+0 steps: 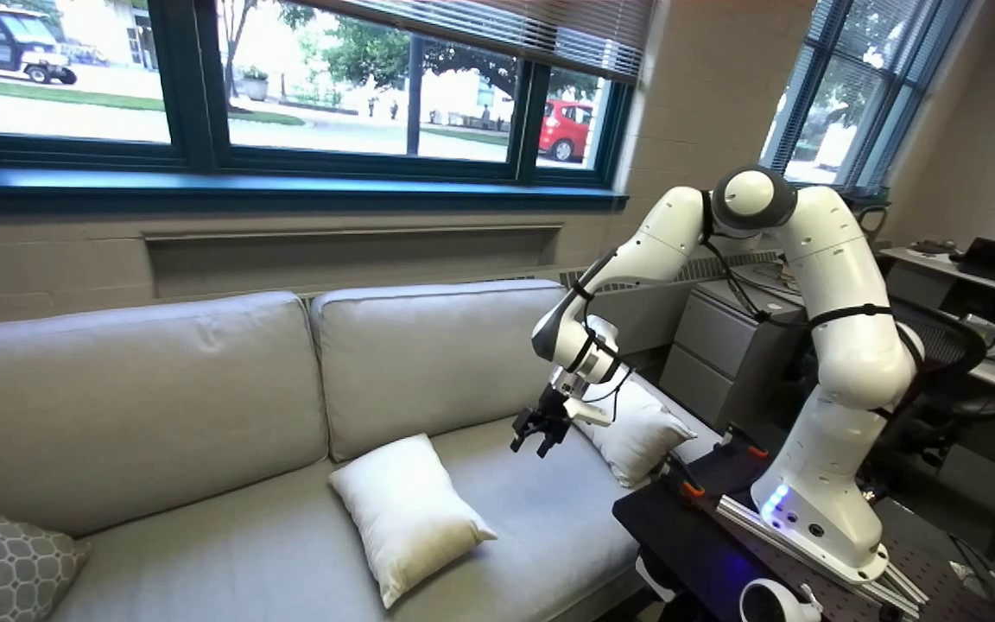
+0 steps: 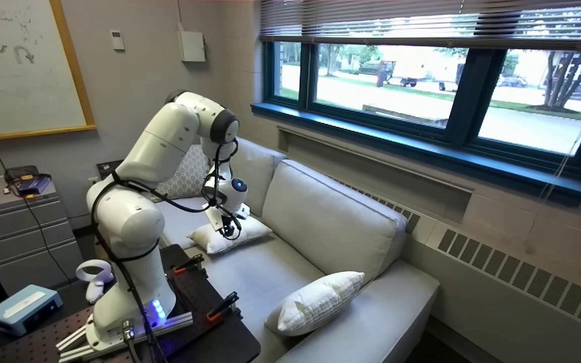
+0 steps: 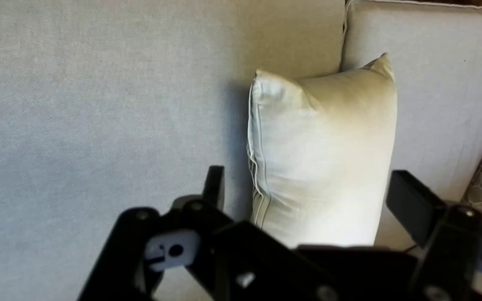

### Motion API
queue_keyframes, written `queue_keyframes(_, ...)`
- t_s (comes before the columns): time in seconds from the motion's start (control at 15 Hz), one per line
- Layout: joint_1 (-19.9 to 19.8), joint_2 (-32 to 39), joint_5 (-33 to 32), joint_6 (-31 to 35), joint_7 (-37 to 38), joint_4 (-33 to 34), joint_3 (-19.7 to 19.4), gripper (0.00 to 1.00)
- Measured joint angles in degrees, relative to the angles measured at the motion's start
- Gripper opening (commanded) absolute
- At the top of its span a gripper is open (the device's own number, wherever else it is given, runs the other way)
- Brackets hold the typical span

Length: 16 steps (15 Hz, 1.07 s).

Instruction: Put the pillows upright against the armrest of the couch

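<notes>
Blocky black fingers (image 3: 416, 209) of the gripper (image 1: 529, 448) are standing wide apart, hovering free above the finely woven, beige-grey couch (image 1: 446, 354). A puffy, square cream-white pillow (image 1: 407, 510), wrinkled along one edge, is lying on the seat (image 1: 230, 553) nearby. Another cream-white pillow (image 2: 315, 305) is leaning against the padded armrest (image 2: 384, 310). The smooth, rounded white arm (image 1: 839, 259) is arching high and bending down toward the couch.

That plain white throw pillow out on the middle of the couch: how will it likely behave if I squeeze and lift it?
The plain white throw pillow will probably squash, given its puffy, creased cloth. It looks light: the couch shows no clear sag around it. Rolling seems unlikely, as it lies on a broad face.
</notes>
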Motion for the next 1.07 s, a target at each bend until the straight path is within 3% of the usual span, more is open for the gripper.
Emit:
queue_keyframes(0.33,-1.87,2.0,-0.03,-0.18,-2.15,-0.92,-1.23,1.0)
queue_keyframes(0.6,-1.22,3.95,-0.4,0.69,-1.76,0.9,-2.73,1.0)
queue_keyframes(0.87,2.37,6.13,-0.44,4.44,2.17,6.83,-3.9,1.0)
queue_keyframes(1.07,8.46,8.2,-3.03,6.66,8.82,13.85,-7.54,1.0)
